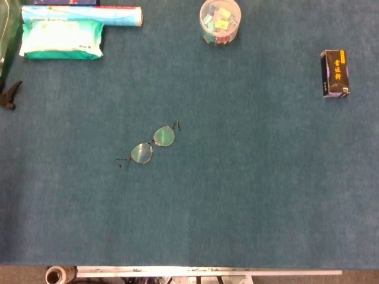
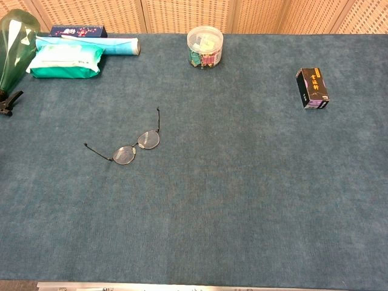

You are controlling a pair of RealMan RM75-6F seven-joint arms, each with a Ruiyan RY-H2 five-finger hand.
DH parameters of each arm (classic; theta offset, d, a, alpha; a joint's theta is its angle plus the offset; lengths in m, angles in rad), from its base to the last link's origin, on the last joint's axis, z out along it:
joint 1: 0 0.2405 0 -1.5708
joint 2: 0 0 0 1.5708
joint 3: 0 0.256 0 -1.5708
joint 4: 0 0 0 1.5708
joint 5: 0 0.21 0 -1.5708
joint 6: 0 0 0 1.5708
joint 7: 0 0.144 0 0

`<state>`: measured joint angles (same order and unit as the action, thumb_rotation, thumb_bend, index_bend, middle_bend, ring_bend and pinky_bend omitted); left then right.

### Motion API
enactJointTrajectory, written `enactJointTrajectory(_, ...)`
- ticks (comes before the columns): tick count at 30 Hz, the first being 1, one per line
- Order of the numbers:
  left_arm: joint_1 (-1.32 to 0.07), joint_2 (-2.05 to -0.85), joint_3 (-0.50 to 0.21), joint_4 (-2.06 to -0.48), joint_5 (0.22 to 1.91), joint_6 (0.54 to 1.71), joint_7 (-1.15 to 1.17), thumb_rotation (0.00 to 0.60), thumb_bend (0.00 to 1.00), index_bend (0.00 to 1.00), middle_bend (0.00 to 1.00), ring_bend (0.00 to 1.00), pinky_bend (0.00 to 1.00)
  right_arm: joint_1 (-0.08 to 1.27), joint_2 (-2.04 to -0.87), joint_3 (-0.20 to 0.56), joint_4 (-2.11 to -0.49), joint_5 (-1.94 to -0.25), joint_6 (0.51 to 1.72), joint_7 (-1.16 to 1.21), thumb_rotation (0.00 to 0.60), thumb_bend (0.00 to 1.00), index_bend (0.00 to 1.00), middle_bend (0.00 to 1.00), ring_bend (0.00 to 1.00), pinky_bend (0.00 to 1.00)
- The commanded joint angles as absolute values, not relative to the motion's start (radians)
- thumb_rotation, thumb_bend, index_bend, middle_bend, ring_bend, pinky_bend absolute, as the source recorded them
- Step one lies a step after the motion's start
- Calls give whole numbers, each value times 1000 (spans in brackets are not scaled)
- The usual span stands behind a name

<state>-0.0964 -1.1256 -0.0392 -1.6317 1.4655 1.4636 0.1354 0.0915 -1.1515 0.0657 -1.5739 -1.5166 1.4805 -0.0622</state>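
Neither hand appears in either view, so finger state cannot be determined. The spectacles [image 1: 153, 144] lie open, temples spread, left of centre on the blue worktop [image 1: 249, 195], well apart from the black box [image 1: 334, 73].

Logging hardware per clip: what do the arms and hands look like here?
Neither arm nor hand shows in the head or chest view, so their look cannot be told. Only the blue table with glasses, a black box, a clear tub and other items shows.

Neither robot hand in head or chest view, no arm or wrist visible in either
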Motion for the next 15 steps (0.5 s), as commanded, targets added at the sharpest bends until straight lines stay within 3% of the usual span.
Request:
enactJointTrajectory(1,-99,-1130,-27,-1625,1499,1466,111,600,465,438,468,310,409,89,-1150,65,-1579,-1531,1495,-49,600,156,507,468,356,601)
enactJointTrajectory(5,-110,-1124,4,-1609,1564,1453,52,600,449,377,420,291,409,84,-1148,67,-1580,-1548,1520,-21,600,156,507,468,356,600)
enactJointTrajectory(10,-128,-1111,33,-1616,1595,1409,0,600,258,216,268,233,333,83,-1147,73,-1578,-1537,1522,-20,600,156,507,468,356,600)
enactJointTrajectory(15,-149,-1120,57,-1612,1630,1372,-61,600,149,117,80,101,212,82,-1148,73,-1578,-1538,1523,-22,600,157,507,468,356,600)
